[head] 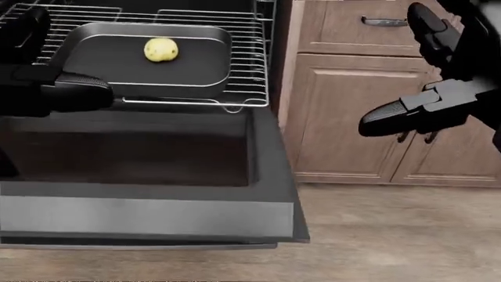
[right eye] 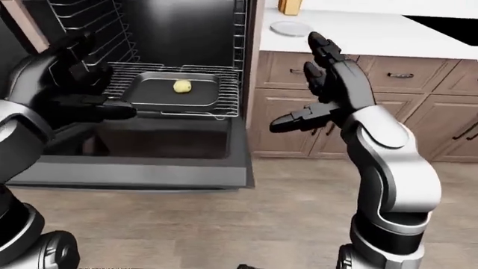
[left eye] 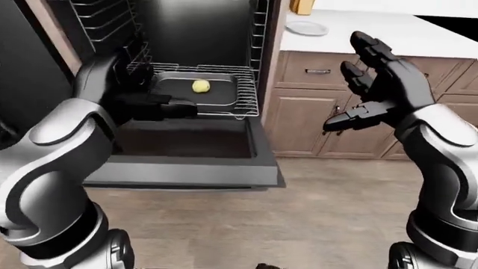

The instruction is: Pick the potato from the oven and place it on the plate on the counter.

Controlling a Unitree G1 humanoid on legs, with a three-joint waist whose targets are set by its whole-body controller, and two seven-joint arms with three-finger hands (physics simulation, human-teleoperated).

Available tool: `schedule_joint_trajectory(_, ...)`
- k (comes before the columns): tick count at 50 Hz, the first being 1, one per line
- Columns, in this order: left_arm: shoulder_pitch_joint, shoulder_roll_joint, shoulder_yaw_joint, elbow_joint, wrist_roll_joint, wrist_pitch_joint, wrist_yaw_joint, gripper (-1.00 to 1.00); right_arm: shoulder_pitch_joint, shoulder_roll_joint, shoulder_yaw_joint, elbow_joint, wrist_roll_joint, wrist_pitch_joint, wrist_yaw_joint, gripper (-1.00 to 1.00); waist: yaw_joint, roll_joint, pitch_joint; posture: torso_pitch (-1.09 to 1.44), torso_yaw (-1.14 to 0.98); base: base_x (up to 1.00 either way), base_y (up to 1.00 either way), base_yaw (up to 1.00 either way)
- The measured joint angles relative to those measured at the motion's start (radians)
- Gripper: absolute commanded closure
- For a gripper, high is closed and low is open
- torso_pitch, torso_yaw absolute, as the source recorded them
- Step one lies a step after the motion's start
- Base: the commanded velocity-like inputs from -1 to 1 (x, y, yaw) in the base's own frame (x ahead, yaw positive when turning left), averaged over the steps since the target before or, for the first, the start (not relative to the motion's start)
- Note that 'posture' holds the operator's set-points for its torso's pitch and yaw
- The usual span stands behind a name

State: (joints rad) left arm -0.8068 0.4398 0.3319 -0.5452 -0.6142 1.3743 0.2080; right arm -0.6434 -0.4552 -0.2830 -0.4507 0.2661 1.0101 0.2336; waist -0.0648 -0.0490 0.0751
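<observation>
A small yellow potato (head: 160,50) lies in a dark baking tray (head: 195,73) on the pulled-out wire oven rack (head: 251,70). The oven door (head: 148,214) hangs open below it. A grey plate (left eye: 307,28) sits on the white counter (left eye: 388,33) at the top right of the left-eye view. My left hand (left eye: 145,95) is open at the left edge of the rack, beside the tray and apart from the potato. My right hand (left eye: 366,84) is open and empty in front of the cabinets, right of the oven.
Wooden cabinet doors and a drawer (left eye: 318,71) stand under the counter to the right of the oven. A wooden block (left eye: 301,7) stands on the counter by the plate. Empty upper racks (left eye: 105,22) line the oven walls. Wood floor (left eye: 329,218) lies below.
</observation>
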Motion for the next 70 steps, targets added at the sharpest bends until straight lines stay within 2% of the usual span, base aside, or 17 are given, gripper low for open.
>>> schedule_joint_trajectory(2, -0.007, 0.002, -0.021, 0.022, -0.02, 0.035, 0.0, -1.0, 0.012, -0.006, -0.011, 0.012, -0.004, 0.038, 0.0, -1.0, -0.022, -0.008, 0.023, 0.0, 0.0, 0.0, -0.74, 0.0)
schedule_joint_trajectory(7, -0.074, 0.037, 0.012, -0.009, -0.047, 0.036, 0.014, -1.0, -0.028, -0.025, -0.016, -0.042, 0.004, 0.034, 0.007, -1.0, 0.004, 0.011, -0.025, 0.0, 0.0, -0.4, -0.7, 0.0)
schedule_joint_trajectory(9, -0.083, 0.049, 0.026, -0.021, -0.052, 0.02, 0.021, -1.0, -0.037, -0.029, -0.015, -0.056, 0.01, 0.016, 0.013, -1.0, 0.025, 0.033, -0.019, 0.0, 0.0, -0.54, -0.69, 0.0)
schedule_joint_trajectory(12, -0.08, 0.057, 0.037, -0.012, -0.056, 0.014, 0.034, -1.0, -0.036, -0.02, -0.004, -0.056, 0.017, 0.015, 0.02, -1.0, 0.056, 0.1, 0.002, 0.0, 0.0, -0.54, -0.73, 0.0)
schedule_joint_trajectory(16, -0.071, 0.054, 0.012, 0.017, -0.07, 0.043, 0.045, -1.0, -0.025, -0.024, 0.006, -0.037, 0.027, 0.065, 0.027, -1.0, 0.043, 0.116, -0.032, 0.0, 0.0, -0.48, -0.86, 0.0)
schedule_joint_trajectory(20, -0.077, 0.063, 0.011, 0.001, -0.088, 0.022, 0.044, -1.0, -0.045, -0.024, -0.016, -0.061, 0.022, 0.049, 0.018, -1.0, 0.044, 0.074, -0.031, 0.0, 0.0, -0.27, -0.67, 0.0)
schedule_joint_trajectory(22, -0.09, 0.066, 0.011, 0.009, -0.09, 0.014, 0.049, -1.0, -0.059, -0.02, -0.037, -0.079, 0.041, 0.052, 0.015, -1.0, 0.043, -0.004, -0.003, 0.0, 0.0, 0.0, 0.0, 0.37)
schedule_joint_trajectory(23, -0.084, 0.053, 0.005, 0.004, -0.094, 0.009, 0.051, -1.0, -0.05, -0.017, -0.055, -0.088, 0.053, 0.054, 0.011, -1.0, 0.04, -0.017, 0.007, 0.0, 0.0, 0.0, 0.0, 1.0)
schedule_joint_trajectory(26, -0.064, 0.05, -0.036, 0.027, -0.128, 0.042, 0.042, -1.0, -0.028, -0.011, -0.067, -0.076, 0.079, 0.102, -0.007, -1.0, 0.047, 0.002, -0.002, 0.0, 0.0, 0.0, 0.0, 1.0)
schedule_joint_trajectory(31, -0.079, 0.073, 0.01, 0.017, -0.13, 0.007, 0.057, -1.0, -0.046, 0.002, 0.004, -0.07, 0.116, 0.099, -0.015, -1.0, 0.083, 0.01, -0.037, 0.0, 0.0, 0.0, 0.0, 1.0)
schedule_joint_trajectory(37, -0.044, 0.069, -0.003, 0.021, -0.127, -0.022, 0.068, -1.0, -0.034, 0.013, 0.03, -0.054, 0.109, 0.073, 0.0, -1.0, 0.087, 0.035, -0.025, 0.0, 0.0, 0.0, 0.0, 1.0)
schedule_joint_trajectory(46, -0.017, 0.055, -0.022, 0.014, -0.124, -0.038, 0.061, -1.0, -0.025, 0.037, 0.041, -0.043, 0.066, 0.052, 0.018, -1.0, 0.096, 0.128, -0.036, 0.0, 0.0, 0.0, 0.0, 1.0)
schedule_joint_trajectory(51, 0.008, 0.044, -0.023, 0.017, -0.093, -0.04, 0.062, -1.0, -0.015, 0.047, 0.06, -0.04, 0.065, 0.05, 0.038, -1.0, 0.12, 0.073, -0.042, 0.0, 0.0, 0.0, 0.0, 1.0)
schedule_joint_trajectory(56, 0.02, 0.037, -0.026, 0.005, -0.069, -0.056, 0.045, -1.0, -0.033, 0.058, 0.049, -0.04, 0.061, 0.054, 0.039, -1.0, 0.098, 0.022, -0.008, 0.0, 0.0, 0.0, -0.21, 0.4)
schedule_joint_trajectory(60, -0.002, 0.024, -0.022, 0.0, -0.064, -0.02, 0.044, -1.0, -0.027, 0.048, 0.05, -0.043, 0.066, 0.054, 0.045, -1.0, 0.101, 0.084, -0.03, 0.0, 0.0, 0.0, -1.0, 0.0)
schedule_joint_trajectory(65, 0.01, 0.018, -0.036, 0.002, -0.042, -0.049, 0.028, -1.0, -0.008, 0.039, 0.049, -0.053, 0.052, 0.032, 0.057, -1.0, 0.114, 0.075, -0.035, 0.0, 0.0, 0.05, -1.0, 0.0)
schedule_joint_trajectory(70, 0.013, 0.006, -0.038, 0.007, -0.018, -0.034, 0.017, -1.0, 0.002, 0.041, 0.07, -0.043, 0.019, 0.019, 0.082, -1.0, 0.153, -0.016, 0.0, 0.0, 0.0, 0.63, -0.74, 0.0)
